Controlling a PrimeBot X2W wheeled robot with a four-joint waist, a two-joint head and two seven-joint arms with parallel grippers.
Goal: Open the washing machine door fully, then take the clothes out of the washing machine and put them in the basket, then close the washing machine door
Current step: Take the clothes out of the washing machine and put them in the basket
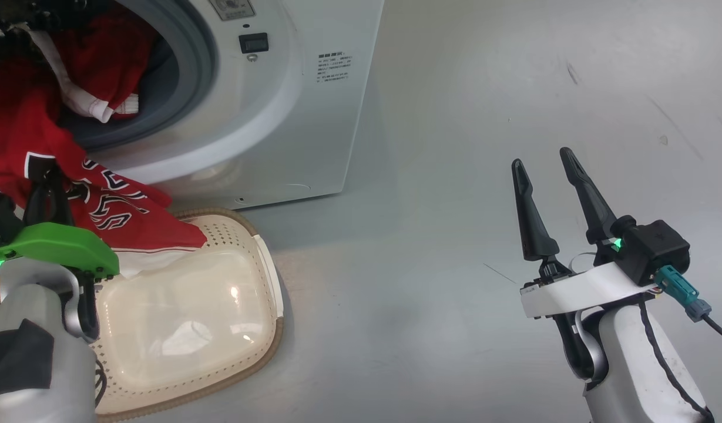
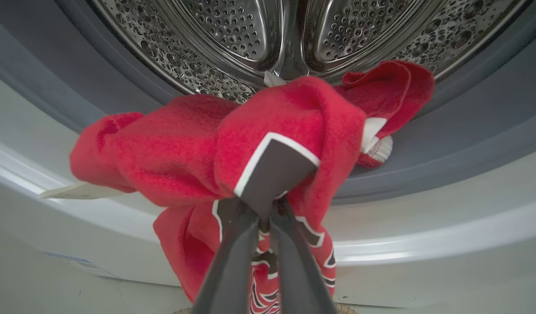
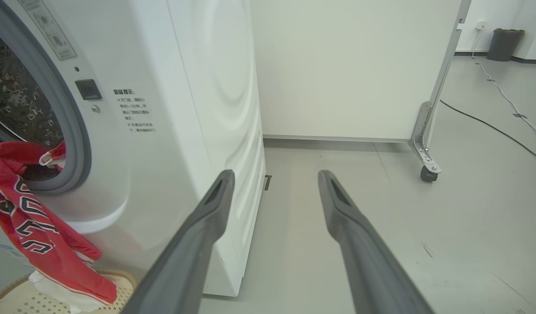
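Our left gripper (image 2: 268,205) pinches the red jersey (image 2: 172,148) tight. It hangs over the front rim of the washing machine (image 1: 314,117) (its end on the basket (image 1: 269,282) edge). Our right gripper (image 1: 541,157) stands wide, holding nothing.

Clothes (image 1: 20,129) drape fr. washing machine (image 1: 314,88) opening onto basket (image 1: 246,241) just in front.

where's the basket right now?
Head view, lower left: the basket sits on the floor directly in front of the washing machine, below its opening; the clothes hang out of it over the basket's machine-side end.
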